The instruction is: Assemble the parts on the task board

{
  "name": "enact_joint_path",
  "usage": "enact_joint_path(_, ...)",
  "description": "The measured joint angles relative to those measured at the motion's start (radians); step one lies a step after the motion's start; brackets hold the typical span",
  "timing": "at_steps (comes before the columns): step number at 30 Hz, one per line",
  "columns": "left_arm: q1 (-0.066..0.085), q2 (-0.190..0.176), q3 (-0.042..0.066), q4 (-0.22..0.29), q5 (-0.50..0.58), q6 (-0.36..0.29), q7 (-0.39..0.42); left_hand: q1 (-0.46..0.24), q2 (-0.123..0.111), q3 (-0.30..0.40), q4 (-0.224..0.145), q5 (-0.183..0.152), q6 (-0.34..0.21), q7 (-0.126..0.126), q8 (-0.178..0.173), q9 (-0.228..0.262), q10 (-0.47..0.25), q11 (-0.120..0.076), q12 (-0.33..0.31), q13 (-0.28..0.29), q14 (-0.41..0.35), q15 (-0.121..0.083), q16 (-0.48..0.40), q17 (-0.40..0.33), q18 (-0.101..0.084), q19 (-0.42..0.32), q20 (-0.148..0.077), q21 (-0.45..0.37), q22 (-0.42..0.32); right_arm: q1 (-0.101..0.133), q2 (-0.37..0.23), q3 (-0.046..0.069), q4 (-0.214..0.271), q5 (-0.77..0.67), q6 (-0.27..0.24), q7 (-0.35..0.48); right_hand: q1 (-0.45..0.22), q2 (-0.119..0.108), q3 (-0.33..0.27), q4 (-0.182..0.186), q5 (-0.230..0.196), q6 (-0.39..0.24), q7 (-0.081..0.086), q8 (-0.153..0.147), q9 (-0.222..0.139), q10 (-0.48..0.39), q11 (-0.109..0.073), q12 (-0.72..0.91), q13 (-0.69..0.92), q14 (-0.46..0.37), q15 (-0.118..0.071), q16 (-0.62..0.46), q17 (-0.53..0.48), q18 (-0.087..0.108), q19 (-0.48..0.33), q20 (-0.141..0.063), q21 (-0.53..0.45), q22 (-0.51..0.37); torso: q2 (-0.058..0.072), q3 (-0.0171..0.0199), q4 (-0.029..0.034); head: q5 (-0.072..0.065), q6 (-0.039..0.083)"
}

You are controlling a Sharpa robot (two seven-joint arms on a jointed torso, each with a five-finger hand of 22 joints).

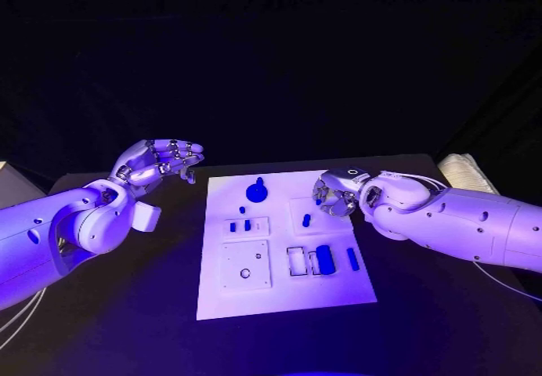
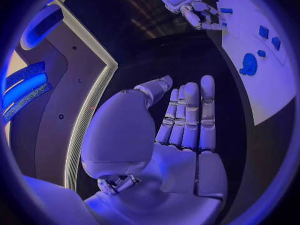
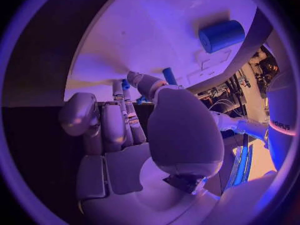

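Note:
The white task board (image 1: 283, 290) lies mid-table with several blue parts on it: a round knobbed piece (image 1: 258, 190), a short peg (image 1: 306, 221), a thick block (image 1: 324, 259) and a slim bar (image 1: 352, 258). My left hand (image 1: 158, 163) is raised left of the board's far corner. Its fingers (image 2: 190, 115) are partly curled and together, and the palm holds nothing. My right hand (image 1: 337, 194) hangs over the board's far right part, fingers pointing down toward the peg (image 3: 169, 75). I see nothing gripped in the right hand (image 3: 144, 130). A blue cylinder (image 3: 222, 35) lies nearer to me than it.
A square plate with a hole (image 1: 245, 265) and a smaller plate with two blue pegs (image 1: 247, 227) sit on the board's left half. A pale ribbed object (image 1: 465, 172) lies at the table's far right. A white box (image 1: 12, 184) stands at the left edge.

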Motion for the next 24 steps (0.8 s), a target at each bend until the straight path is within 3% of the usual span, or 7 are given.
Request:
enact_joint_path(3, 0.0, 0.0, 0.0, 0.001, 0.004, -0.001, 0.001, 0.0, 0.0, 0.0, 0.0, 0.0, 0.0, 0.0, 0.0, 0.0, 0.0, 0.0, 0.0, 0.0, 0.0, 0.0, 0.0, 0.0, 0.0, 0.0, 0.0, 0.0, 0.0, -0.001, 0.003, 0.001, -0.003, -0.004, 0.0, -0.003, -0.001, 0.009, 0.007, 0.002, 0.0, 0.005, -0.005, 0.004, 0.006, 0.005, -0.005, 0.0, 0.003, 0.0, 0.0, 0.006, 0.003, -0.011, 0.004, -0.004, 0.008, 0.012, 0.0, 0.0003, 0.0, 0.0, -0.002)
enact_joint_path(12, 0.0, 0.0, 0.0, 0.003, 0.01, 0.0, 0.001, 0.0, 0.0, -0.007, 0.002, 0.0, 0.0, 0.0, 0.0, -0.001, 0.004, -0.004, 0.009, 0.002, 0.013, -0.005, 0.011, 0.007, 0.0, 0.025, 0.0, -0.004, -0.006, -0.006, 0.011, 0.003, -0.008, -0.008, -0.013, -0.01, -0.008, 0.023, 0.019, 0.009, -0.004, 0.02, -0.006, 0.012, 0.014, 0.018, -0.007, 0.001, 0.009, 0.0, 0.0, 0.015, 0.005, -0.011, 0.003, -0.004, 0.015, 0.026, 0.001, 0.0016, -0.0012, 0.003, -0.007)
enact_joint_path(19, 0.0, 0.0, 0.0, 0.004, 0.012, 0.001, 0.0, 0.004, 0.004, -0.007, 0.002, 0.0, 0.0, 0.0, 0.004, -0.001, 0.004, -0.004, 0.008, 0.002, 0.013, -0.005, 0.011, 0.008, 0.0, 0.025, 0.0, -0.004, -0.007, -0.008, 0.017, 0.003, -0.009, -0.008, -0.026, -0.022, -0.014, 0.04, 0.024, 0.014, -0.003, 0.038, -0.017, 0.028, 0.025, 0.03, -0.014, 0.004, 0.013, 0.0, 0.0, 0.037, 0.02, -0.01, 0.004, -0.004, 0.042, 0.054, 0.001, 0.0013, -0.0009, 0.005, -0.011)
enact_joint_path(21, 0.0, 0.0, 0.0, 0.004, 0.012, 0.002, -0.001, 0.011, 0.011, -0.009, -0.002, 0.0, 0.0, 0.0, 0.004, -0.001, 0.004, -0.004, 0.008, 0.002, 0.013, -0.005, 0.011, 0.009, 0.0, 0.031, -0.006, -0.004, -0.007, -0.009, 0.019, 0.003, -0.01, -0.007, -0.031, -0.028, -0.014, 0.057, 0.031, 0.021, 0.031, 0.04, -0.019, 0.038, 0.033, 0.041, -0.016, 0.004, 0.014, -0.003, -0.003, 0.052, 0.031, -0.012, 0.01, -0.01, 0.061, 0.077, 0.001, 0.0012, -0.0009, 0.005, -0.012)
enact_joint_path(22, 0.0, 0.0, 0.0, 0.004, 0.012, 0.002, -0.001, 0.021, 0.014, -0.006, -0.009, 0.0, 0.0, 0.0, 0.004, -0.001, 0.006, -0.006, 0.012, 0.003, 0.013, -0.005, 0.011, 0.01, 0.0, 0.032, -0.007, -0.004, -0.007, -0.009, 0.02, 0.002, -0.01, -0.007, -0.033, -0.031, -0.013, 0.058, 0.033, 0.02, 0.039, 0.041, -0.02, 0.039, 0.038, 0.043, -0.018, 0.004, 0.015, -0.001, -0.006, 0.057, 0.035, -0.022, 0.011, -0.011, 0.069, 0.086, 0.001, 0.0012, -0.0009, 0.005, -0.013)
enact_joint_path(24, 0.0, 0.0, 0.0, 0.004, 0.012, 0.003, -0.002, 0.027, 0.014, -0.004, -0.012, 0.0, 0.0, 0.0, 0.004, -0.001, 0.009, -0.009, 0.014, 0.003, 0.013, -0.005, 0.011, 0.011, 0.0, 0.036, -0.011, -0.004, -0.007, -0.01, 0.023, 0.002, -0.01, -0.007, -0.037, -0.038, -0.006, 0.065, 0.041, 0.011, 0.04, 0.047, -0.025, 0.047, 0.044, 0.052, -0.02, 0.004, 0.018, 0.0, -0.008, 0.076, 0.052, -0.024, 0.014, -0.014, 0.094, 0.118, 0.001, 0.001, -0.0009, 0.005, -0.015)
